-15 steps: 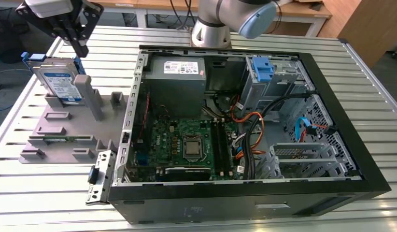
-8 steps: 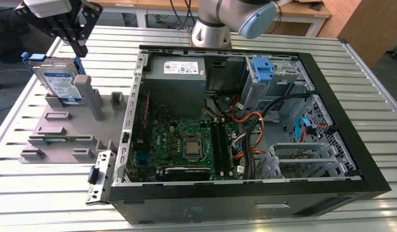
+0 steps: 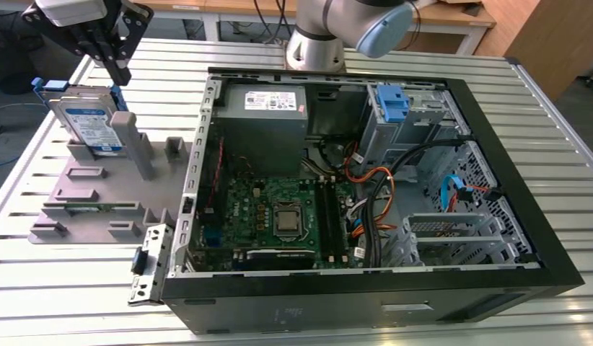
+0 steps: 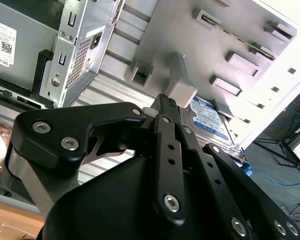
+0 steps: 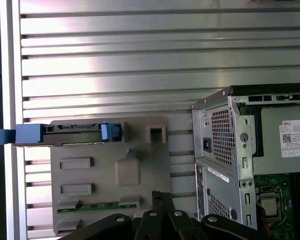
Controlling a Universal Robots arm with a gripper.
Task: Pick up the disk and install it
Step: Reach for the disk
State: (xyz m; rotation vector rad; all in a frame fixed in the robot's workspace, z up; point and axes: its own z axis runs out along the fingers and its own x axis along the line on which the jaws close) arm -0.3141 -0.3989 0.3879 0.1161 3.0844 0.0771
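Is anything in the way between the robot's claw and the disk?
Nothing visible. In the exterior view the gripper hangs near the top of the disk, which stands on edge in the grey holder, with open air between them. The holder's post stands beside the disk, not over it.

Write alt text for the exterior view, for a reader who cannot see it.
The gripper hangs near the disk, a silver hard drive in a blue carrier standing on edge in a grey holder plate on a slatted metal table. At the exterior view's right lies an open computer case, motherboard and cables exposed.
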